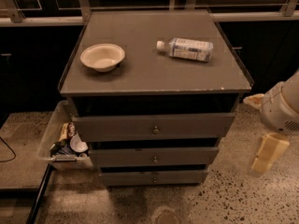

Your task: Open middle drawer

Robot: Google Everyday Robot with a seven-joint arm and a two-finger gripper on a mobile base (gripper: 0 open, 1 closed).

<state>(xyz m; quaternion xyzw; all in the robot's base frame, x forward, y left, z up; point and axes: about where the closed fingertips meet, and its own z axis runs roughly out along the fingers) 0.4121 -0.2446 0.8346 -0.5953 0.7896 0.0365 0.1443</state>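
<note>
Three-drawer cabinet, middle drawer closed, knob outward for pulling; gripper hanging lower right, well apart, fully open.

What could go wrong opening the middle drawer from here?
1. The end effector hangs right of the cabinet, far from the middle drawer; swinging in could clip its corner.
2. Knobs of the top drawer and bottom drawer sit close above and below: wrong grab possible.
3. A jolt may roll the bottle lying on top.
</note>
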